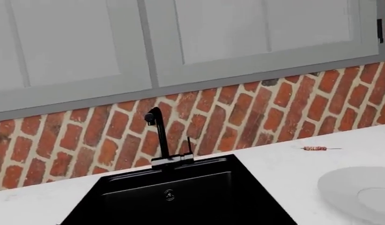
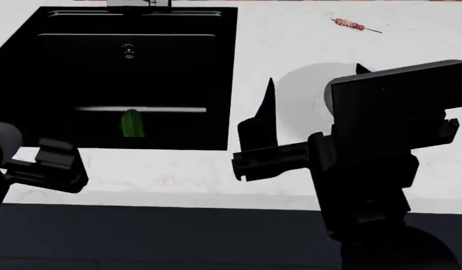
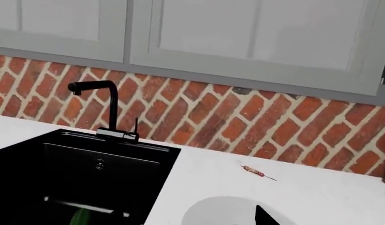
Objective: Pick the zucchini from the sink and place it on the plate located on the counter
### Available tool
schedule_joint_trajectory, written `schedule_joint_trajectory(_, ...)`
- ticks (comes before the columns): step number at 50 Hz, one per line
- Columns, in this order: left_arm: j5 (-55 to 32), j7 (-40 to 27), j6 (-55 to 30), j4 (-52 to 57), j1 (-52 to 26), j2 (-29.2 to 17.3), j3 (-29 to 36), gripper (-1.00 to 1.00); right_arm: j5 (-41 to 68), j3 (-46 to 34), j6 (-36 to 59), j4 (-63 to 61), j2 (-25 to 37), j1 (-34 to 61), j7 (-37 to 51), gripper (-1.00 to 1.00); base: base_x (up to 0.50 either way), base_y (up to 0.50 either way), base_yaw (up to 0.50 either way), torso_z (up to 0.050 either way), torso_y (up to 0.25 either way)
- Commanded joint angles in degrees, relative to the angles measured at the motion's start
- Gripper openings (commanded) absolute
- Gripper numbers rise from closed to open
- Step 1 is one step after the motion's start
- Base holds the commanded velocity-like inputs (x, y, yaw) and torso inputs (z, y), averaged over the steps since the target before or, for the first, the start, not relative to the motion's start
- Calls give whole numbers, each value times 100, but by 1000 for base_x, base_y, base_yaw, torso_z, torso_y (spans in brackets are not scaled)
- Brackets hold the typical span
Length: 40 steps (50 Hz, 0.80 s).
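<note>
The zucchini (image 2: 132, 123) lies on the floor of the sink (image 2: 66, 73), toward the basin's near wall and to the near side of a pale reflected strip; only a short dark green length of it shows in the head view, and in the right wrist view a green tip (image 3: 80, 217) shows at the picture's edge. The sink (image 1: 180, 197) is a black rectangular basin set into the counter (image 2: 291, 50); an overflow fitting sits on its far wall; the black faucet (image 1: 159, 136) rises from the sink's far rim, against a red brick backsplash (image 1: 255, 112) under grey cabinet doors (image 1: 74, 42).

The plate (image 2: 300, 84) rests on the counter beside the sink, on the side away from the left arm, largely covered in the head view by the right arm; the left wrist view shows its rim and shallow centre (image 1: 361, 192); the right wrist view shows part of its rim (image 3: 218, 211). A small skewer (image 2: 356, 25) lies on the counter beyond the plate, toward the backsplash, well apart from the sink.

The right end effector (image 2: 313, 95) hangs above the plate, its two pointed fingers apart and holding nothing; the left end effector (image 2: 55, 166) sits over the counter's near edge, on the near side of the sink; whether its fingers are apart or together cannot be told.
</note>
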Motion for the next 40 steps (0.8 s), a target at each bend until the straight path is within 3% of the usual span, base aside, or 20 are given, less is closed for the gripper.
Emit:
schedule_joint_trajectory(1,-48,6,-74,-27,-111,-67,-4,100,117,93,267,-127,7,147,-50,100,500,148,0,0,0)
schedule_joint_trajectory(19,-132,-10,-64,-40,-94,-101,-2,100,192,123,314,-138,53,211,-24,100,500,142,0,0,0)
schedule_joint_trajectory(32,-199,-7,22,-101,-10,-141,-76,100,277,136,433,-206,33,262,-8,100,499,-47,0,0,1)
schedule_joint_trajectory(40,-145,-48,60,-188,11,-256,44,100,297,61,444,-235,55,263,43,100,73,-40,0,0,0)
